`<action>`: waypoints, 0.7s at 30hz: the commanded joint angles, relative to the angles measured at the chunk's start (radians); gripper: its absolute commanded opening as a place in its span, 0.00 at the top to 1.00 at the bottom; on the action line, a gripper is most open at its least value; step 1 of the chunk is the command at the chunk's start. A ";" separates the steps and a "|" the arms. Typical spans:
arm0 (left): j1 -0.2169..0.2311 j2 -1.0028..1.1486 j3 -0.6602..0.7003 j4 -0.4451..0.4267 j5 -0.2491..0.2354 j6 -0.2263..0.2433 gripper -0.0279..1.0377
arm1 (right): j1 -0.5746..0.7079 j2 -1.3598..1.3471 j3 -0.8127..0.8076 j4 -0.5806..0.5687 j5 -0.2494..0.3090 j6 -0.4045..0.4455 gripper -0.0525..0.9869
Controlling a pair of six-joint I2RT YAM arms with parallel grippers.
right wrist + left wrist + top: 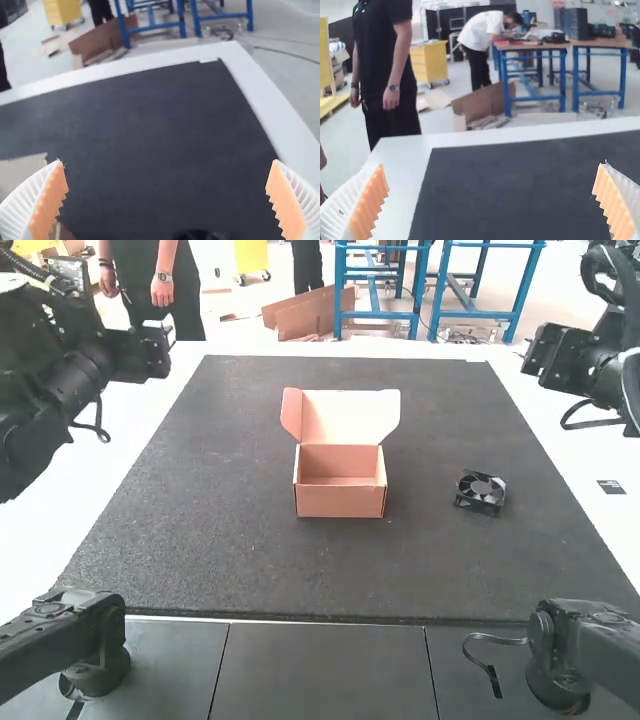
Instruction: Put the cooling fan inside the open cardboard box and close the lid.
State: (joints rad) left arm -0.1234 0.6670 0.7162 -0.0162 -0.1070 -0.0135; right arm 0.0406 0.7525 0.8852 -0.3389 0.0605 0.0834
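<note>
The cooling fan is seen lying flat on the dark mat, right of centre in the high view, with bare mat between it and the cardboard box at its left. The box is open at the top, and its lid stands upright along the upper edge. The fan is squarish, so no long axis can be told. The right arm is found at the upper right of the frame, with the fan below it and a little to the left. The left arm is at the upper left, beyond the box. The right arm is therefore judged the nearer one. The right gripper is spread wide, with nothing between its orange pads. The left gripper is likewise spread wide and empty.
</note>
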 commanded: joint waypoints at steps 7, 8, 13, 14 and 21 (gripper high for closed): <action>0.018 0.232 0.264 -0.327 0.000 -0.009 0.06 | -0.018 0.254 0.219 -0.212 -0.074 -0.016 0.08; 0.018 0.255 0.279 -0.358 0.000 -0.011 0.06 | -0.015 0.268 0.228 -0.227 -0.073 -0.016 0.08; 0.019 0.358 0.330 -0.539 -0.037 -0.022 0.06 | -0.019 0.403 0.265 -0.365 -0.065 -0.025 0.08; 0.016 0.373 0.335 -0.570 -0.039 -0.031 0.06 | -0.019 0.429 0.270 -0.393 -0.065 -0.025 0.08; 0.002 0.391 0.342 -0.590 0.003 -0.036 0.06 | -0.025 0.519 0.270 -0.465 -0.064 -0.059 0.08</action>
State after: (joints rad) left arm -0.1116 1.0748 1.0142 -0.6147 -0.1295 -0.0364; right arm 0.0349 1.2572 1.1328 -0.7929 0.0040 0.0410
